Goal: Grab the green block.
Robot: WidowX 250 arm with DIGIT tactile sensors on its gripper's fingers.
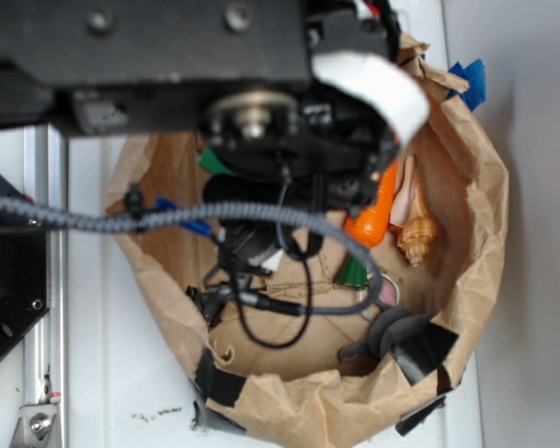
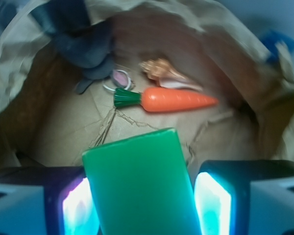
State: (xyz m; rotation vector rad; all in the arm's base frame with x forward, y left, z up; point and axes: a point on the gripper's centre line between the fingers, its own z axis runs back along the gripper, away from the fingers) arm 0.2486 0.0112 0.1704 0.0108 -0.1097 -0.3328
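Observation:
The green block [image 2: 139, 181] is a flat bright-green bar. In the wrist view it stands slightly tilted between my two lit pads and fills the gap between them. My gripper [image 2: 144, 205] is shut on it, above the floor of the brown paper bag [image 2: 63, 122]. In the exterior view the arm hides the gripper, and only a green corner of the block [image 1: 215, 162] shows under the arm.
An orange toy carrot [image 2: 176, 99] with a dark-green top lies ahead, also seen in the exterior view [image 1: 373, 215]. A seashell [image 2: 159, 71], a grey plush [image 2: 85, 44] and a small ring [image 2: 120, 78] lie behind it. The bag's walls [image 1: 485, 187] rise all round.

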